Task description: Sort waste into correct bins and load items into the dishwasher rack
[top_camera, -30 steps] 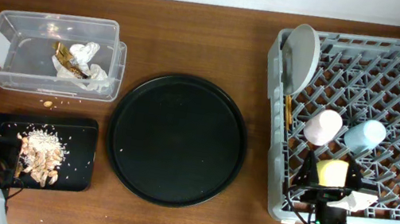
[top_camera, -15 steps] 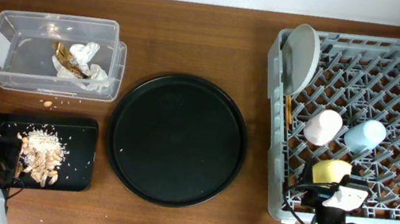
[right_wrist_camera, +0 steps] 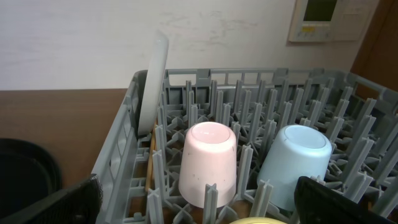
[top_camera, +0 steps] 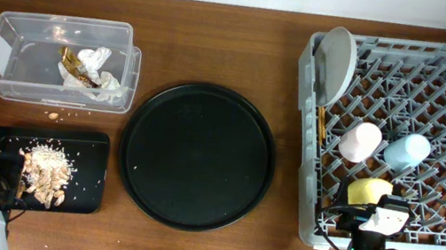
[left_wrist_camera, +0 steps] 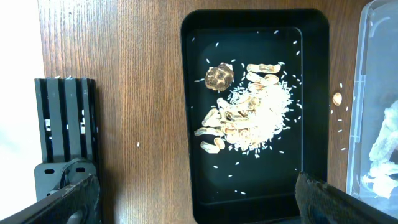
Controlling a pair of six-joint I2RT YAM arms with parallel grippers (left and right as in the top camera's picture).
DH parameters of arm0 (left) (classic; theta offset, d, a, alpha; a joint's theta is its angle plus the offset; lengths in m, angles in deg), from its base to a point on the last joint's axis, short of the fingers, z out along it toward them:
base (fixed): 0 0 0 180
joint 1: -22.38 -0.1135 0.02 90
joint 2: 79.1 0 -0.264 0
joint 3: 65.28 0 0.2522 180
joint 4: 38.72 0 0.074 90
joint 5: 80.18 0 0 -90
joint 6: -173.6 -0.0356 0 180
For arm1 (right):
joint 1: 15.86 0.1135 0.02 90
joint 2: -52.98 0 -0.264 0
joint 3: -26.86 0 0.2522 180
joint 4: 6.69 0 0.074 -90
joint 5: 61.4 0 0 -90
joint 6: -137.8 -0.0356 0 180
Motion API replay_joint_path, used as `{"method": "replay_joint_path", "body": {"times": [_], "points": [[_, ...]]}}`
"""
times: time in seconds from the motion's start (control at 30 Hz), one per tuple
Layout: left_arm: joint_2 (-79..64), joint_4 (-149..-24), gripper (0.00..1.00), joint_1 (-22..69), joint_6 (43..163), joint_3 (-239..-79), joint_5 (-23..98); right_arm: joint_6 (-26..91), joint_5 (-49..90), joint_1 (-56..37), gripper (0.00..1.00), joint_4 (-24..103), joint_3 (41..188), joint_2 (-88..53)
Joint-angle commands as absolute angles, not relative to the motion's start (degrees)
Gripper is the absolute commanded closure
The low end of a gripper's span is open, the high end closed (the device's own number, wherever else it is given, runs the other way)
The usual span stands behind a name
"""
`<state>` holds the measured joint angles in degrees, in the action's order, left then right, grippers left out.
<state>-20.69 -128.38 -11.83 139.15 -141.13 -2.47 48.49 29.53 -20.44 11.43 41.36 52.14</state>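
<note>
The grey dishwasher rack (top_camera: pixel 443 97) holds the pale-grey plate (top_camera: pixel 336 64) on edge, chopsticks (top_camera: pixel 320 127) along its left wall, a pink cup (top_camera: pixel 360 141), a light-blue cup (top_camera: pixel 406 152), both upside down, and a yellow bowl (top_camera: pixel 369 191). My right gripper (top_camera: pixel 372 219) hangs open at the rack's front edge, just in front of the bowl (right_wrist_camera: pixel 258 220), holding nothing. Tissue (top_camera: pixel 92 59) and a gold-brown wrapper (top_camera: pixel 77 73) lie in the clear tub (top_camera: pixel 66 28). Food scraps (left_wrist_camera: pixel 249 115) sit in the small black tray (left_wrist_camera: pixel 249 37). My left gripper (left_wrist_camera: pixel 199 205) is open over that tray's near end.
A large round black tray (top_camera: pixel 197 155) lies between the bins and the rack. One stray crumb (left_wrist_camera: pixel 336 98) rests on the wood between the small tray and the tub (left_wrist_camera: pixel 379 93). A black ribbed block (left_wrist_camera: pixel 64 124) stands in front of the small tray.
My right gripper has come down a little in front of the yellow bowl, which stays in the rack. The left arm has not moved.
</note>
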Motion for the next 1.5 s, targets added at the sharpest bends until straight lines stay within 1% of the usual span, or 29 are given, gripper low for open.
{"method": "replay_joint_path", "body": {"times": [0.0,0.3,0.43,0.53,0.6,0.67,0.73,0.8,0.87,0.93,1.03,1.1,1.27,1.37,1.47], "points": [[-20.8,-128.4,0.01,-12.2,139.7,-141.1,-3.1,48.9,29.1,-20.8,0.01,11.8,40.9,52.8],[-20.8,-128.6,0.01,-12.2,139.6,-141.1,-3.1,48.9,29.1,-20.8,0.01,11.8,40.9,52.8],[-21.3,-131.6,0.01,-12.0,139.3,-141.1,-3.3,48.9,29.1,-20.8,0.01,11.8,40.9,52.8],[-23.0,-132.2,0.01,-8.6,139.3,-140.8,-3.2,48.9,29.1,-20.8,0.01,11.8,40.9,52.8],[-24.6,-130.0,0.01,-3.7,139.3,-140.1,-4.8,48.9,29.1,-20.8,0.01,11.8,40.9,52.8],[-26.7,-125.3,0.01,3.5,135.2,-137.9,-7.3,48.9,29.1,-20.8,0.01,11.8,40.9,52.8],[-30.0,-118.5,0.01,13.1,126.6,-133.7,-9.9,48.9,29.1,-20.8,0.01,11.8,40.9,52.8],[-33.1,-114.1,0.01,19.1,120.6,-130.2,-10.0,48.9,29.1,-20.8,0.01,11.8,40.9,52.8],[-37.5,-109.9,0.01,24.6,119.3,-125.6,-10.0,48.9,29.1,-20.8,0.01,11.8,40.9,52.8],[-41.9,-105.4,0.01,28.3,118.4,-120.9,-10.1,48.9,29.1,-20.8,0.01,11.8,40.9,52.8],[-50.0,-93.1,0.01,31.6,112.1,-110.7,-9.8,48.9,29.1,-20.8,0.01,11.8,40.9,52.8],[-55.4,-85.3,0.01,31.9,109.2,-103.9,-7.9,48.9,29.1,-20.8,0.01,11.8,40.9,52.8],[-65.9,-72.0,0.01,31.8,108.7,-91.7,-6.9,48.9,29.1,-20.8,0.01,11.8,40.9,52.8],[-68.4,-62.7,0.01,31.8,108.5,-86.8,-5.9,48.9,29.1,-20.8,0.01,11.8,40.9,52.8],[-70.3,-49.6,0.01,31.7,102.6,-81.2,-1.9,48.9,29.1,-20.8,0.01,11.8,40.9,52.8]]}}
